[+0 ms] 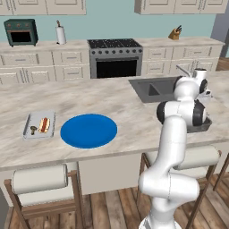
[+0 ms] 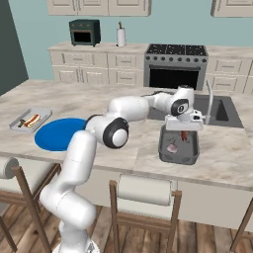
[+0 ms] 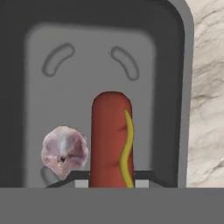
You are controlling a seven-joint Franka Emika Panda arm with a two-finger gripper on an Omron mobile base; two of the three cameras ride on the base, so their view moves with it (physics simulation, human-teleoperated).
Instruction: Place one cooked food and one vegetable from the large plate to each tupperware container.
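While the end effector [image 2: 184, 134] hung just over the near tupperware container [image 2: 178, 157], its fingertips [image 3: 140, 176] were pinched on a hot dog [image 3: 111, 138] with a yellow mustard stripe, held end-down above the tray's floor and apparently not yet let go. Beside the sausage, already lying on the tray bottom, was a pale pinkish garlic bulb [image 3: 64, 150], so this container had its vegetable and was about to get its cooked food. Farther along the tabletop [image 1: 112, 100], the large plate [image 1: 88, 130] lay bare and bright blue, with nothing left on it to carry. Beyond it, at the far left, the second tupperware container [image 1: 39, 125] held another hot dog [image 1: 44, 125] and a small dark item [image 1: 33, 129], too small to name, likely its vegetable. By that reading, the task stood nearly finished: only releasing the held hot dog into the near tray remained.
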